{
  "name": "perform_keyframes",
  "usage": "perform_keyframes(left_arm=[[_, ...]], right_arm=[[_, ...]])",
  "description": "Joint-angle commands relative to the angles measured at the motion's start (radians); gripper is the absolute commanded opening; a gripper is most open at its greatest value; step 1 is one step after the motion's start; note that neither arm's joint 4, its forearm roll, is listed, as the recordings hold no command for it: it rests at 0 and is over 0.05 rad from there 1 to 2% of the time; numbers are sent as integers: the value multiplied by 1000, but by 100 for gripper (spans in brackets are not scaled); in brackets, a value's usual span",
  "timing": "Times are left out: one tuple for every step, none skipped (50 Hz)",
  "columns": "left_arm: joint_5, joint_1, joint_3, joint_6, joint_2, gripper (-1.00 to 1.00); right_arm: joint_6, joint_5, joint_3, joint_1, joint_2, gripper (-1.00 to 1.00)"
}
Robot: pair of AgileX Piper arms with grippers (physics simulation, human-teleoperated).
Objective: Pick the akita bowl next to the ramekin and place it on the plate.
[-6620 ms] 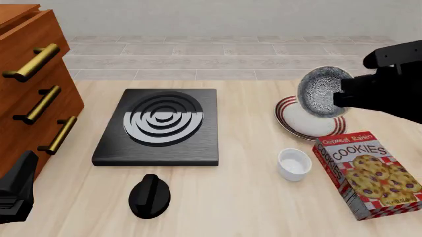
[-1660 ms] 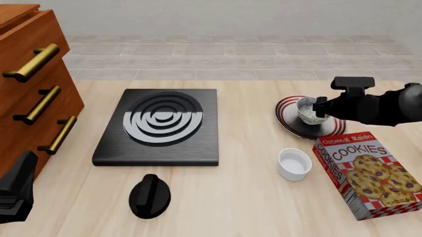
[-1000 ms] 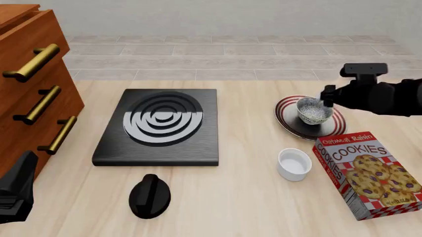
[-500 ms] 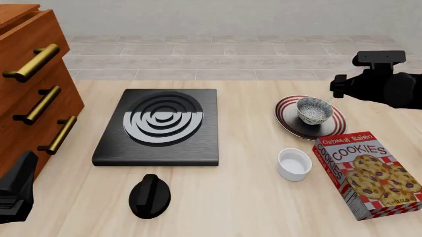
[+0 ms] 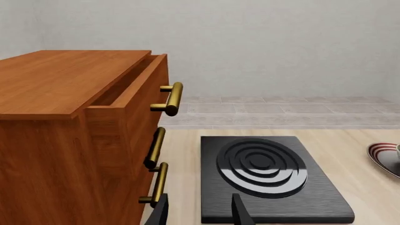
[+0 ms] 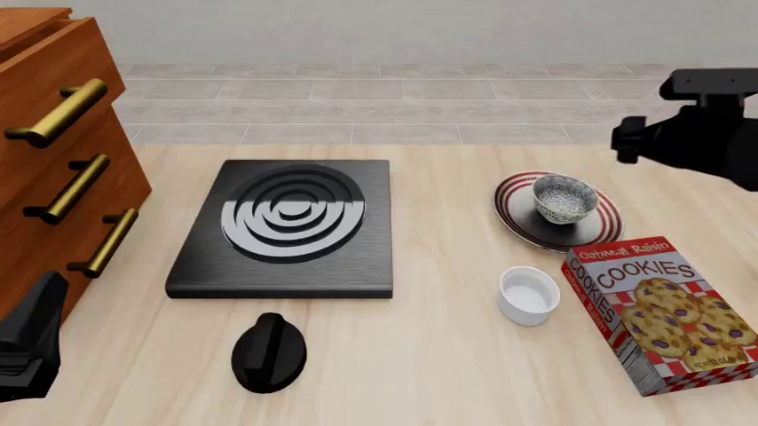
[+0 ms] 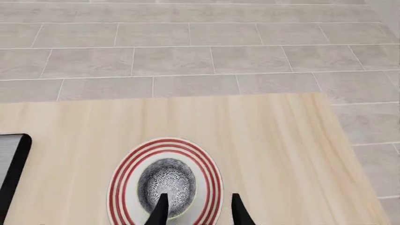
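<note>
At the tabletop's left edge I see the wooden drawer cabinet [image 6: 59, 151], its top drawer ajar; I cannot see inside it. My left gripper [image 5: 198, 213] hangs low near the front left corner, jaws apart and empty. Next come the black burner plate [image 6: 288, 228] and the black knob [image 6: 269, 352] nearer the front edge. Toward the right edge, the akita bowl [image 6: 564, 199] sits upright on the plate [image 6: 516, 215]. The ramekin [image 6: 528, 295] stands nearer the front, just beside the cookie box [image 6: 666, 309]. My right gripper [image 7: 198, 213] hovers above the plate, jaws apart, holding nothing.
</note>
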Motion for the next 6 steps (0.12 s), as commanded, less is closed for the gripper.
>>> perform_keyframes(left_arm=[[0, 0, 0, 0, 0, 100], [0, 0, 0, 0, 0, 100], [0, 0, 0, 0, 0, 100], [0, 0, 0, 0, 0, 100], [0, 0, 0, 0, 0, 100], [0, 0, 0, 0, 0, 100]], right_arm=[[1, 11, 35, 6, -73, 100], [1, 12, 38, 7, -79, 100], [1, 12, 40, 6, -82, 100], [-1, 13, 42, 6, -86, 100], [-1, 13, 42, 6, -86, 100], [-1, 13, 48, 8, -96, 100]])
